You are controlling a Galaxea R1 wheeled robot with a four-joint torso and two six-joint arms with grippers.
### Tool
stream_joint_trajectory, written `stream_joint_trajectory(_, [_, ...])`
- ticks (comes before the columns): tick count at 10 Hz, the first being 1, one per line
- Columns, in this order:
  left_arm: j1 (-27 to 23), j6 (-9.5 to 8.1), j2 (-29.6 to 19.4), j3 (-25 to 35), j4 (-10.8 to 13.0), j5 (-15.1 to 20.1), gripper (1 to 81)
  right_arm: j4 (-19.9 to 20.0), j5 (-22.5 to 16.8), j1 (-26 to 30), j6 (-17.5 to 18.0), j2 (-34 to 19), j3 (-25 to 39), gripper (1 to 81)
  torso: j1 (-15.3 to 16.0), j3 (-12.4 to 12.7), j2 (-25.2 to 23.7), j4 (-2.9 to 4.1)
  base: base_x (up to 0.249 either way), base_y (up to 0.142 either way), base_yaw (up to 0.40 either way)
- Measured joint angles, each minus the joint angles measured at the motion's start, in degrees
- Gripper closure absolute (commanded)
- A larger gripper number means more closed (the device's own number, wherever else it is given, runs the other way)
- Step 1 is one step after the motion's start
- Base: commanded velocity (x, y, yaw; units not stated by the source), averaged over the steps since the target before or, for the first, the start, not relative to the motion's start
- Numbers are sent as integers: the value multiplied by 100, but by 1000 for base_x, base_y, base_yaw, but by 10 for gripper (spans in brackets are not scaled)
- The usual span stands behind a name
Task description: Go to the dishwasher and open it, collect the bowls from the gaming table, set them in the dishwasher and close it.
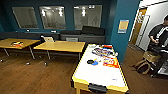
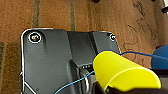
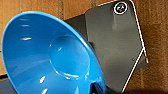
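Note:
The gaming table [image 1: 100,75], with yellow sides and a white printed top, stands just ahead of me in the head view. A dark round bowl [image 1: 90,61] and a small blue one [image 1: 95,63] lie on it beside colourful graphics. In the left wrist view my left gripper [image 2: 107,89] is shut on a yellow bowl [image 2: 122,72], held above the wooden floor. In the right wrist view my right gripper [image 3: 96,88] is shut on a blue bowl [image 3: 47,55], which is tilted with its inside showing. The dishwasher is out of view.
Two plain yellow-topped tables [image 1: 61,46] [image 1: 16,43] stand to the left on a wooden floor. A teal pillar [image 1: 122,30] rises behind the gaming table. At the right a person [image 1: 158,35] stands by equipment, with a bag [image 1: 143,66] on the floor.

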Motion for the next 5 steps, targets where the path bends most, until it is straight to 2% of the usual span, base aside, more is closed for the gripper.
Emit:
stream_joint_trajectory(3, [-13, 0, 33, -99, -2, -39, 811, -11, -5, 6, -27, -5, 16, 811, 0, 0, 0, 0, -112, 0, 0])
stream_joint_trajectory(4, [35, -2, 29, -96, -2, -149, 811, -13, -16, 0, -24, -69, 137, 811, -2, 0, -2, 0, -99, 0, 0])
stream_joint_trajectory(5, [52, -27, -17, -91, -2, -424, 811, -22, -13, 20, -40, -177, 319, 811, 7, 0, 0, 0, -99, 0, 0])
